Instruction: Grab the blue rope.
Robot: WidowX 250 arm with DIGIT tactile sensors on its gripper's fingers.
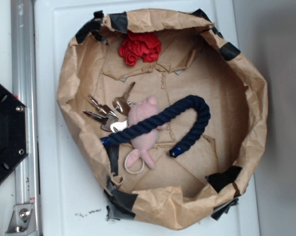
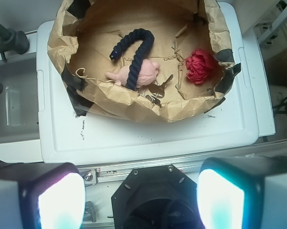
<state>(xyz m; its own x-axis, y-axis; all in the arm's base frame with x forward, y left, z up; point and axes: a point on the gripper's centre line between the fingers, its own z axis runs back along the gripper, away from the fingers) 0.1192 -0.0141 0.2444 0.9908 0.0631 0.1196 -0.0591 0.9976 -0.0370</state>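
Note:
The blue rope is a thick navy twisted rope bent in a hook, with bright blue taped ends. It lies inside a brown paper bowl, draped over a pink plush. In the wrist view the rope lies across the plush at the top. My gripper is open and empty, its two pads wide apart at the bottom corners, above the black robot base and well short of the bowl. The gripper is out of the exterior view.
A bunch of keys lies left of the plush. A red crumpled cloth sits at the bowl's far side. A white ring lies below the plush. The bowl stands on a white lid. A metal rail and the black base are at the left.

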